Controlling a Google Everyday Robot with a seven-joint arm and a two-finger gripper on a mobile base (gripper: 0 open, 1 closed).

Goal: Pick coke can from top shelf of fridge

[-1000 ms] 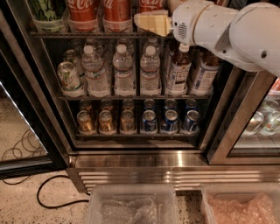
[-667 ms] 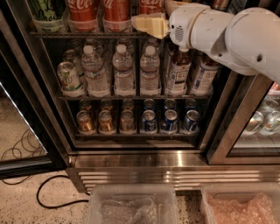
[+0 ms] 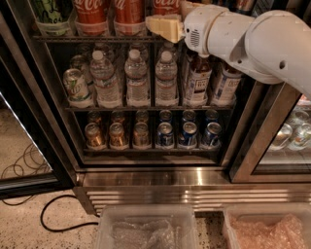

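Gripper [image 3: 158,27] has edged closer to coke can [image 3: 129,14] at top shelf [image 3: 97,38].

Shiny metal and clear plastic in the fridge [image 3: 44,102]
The coke can [image 3: 129,14] is glossy red aluminium on the thin dark wire top shelf [image 3: 97,38]; the gripper [image 3: 165,27], matt cream plastic, sits at that shelf's front edge; the water bottles [image 3: 136,78] are clear plastic.

Your arm [image 3: 272,46] is smooth white rounded shells, a small vent grille [image 3: 196,37] at the wrist, its cream pincer [image 3: 164,27] at the top shelf [image 3: 92,38].
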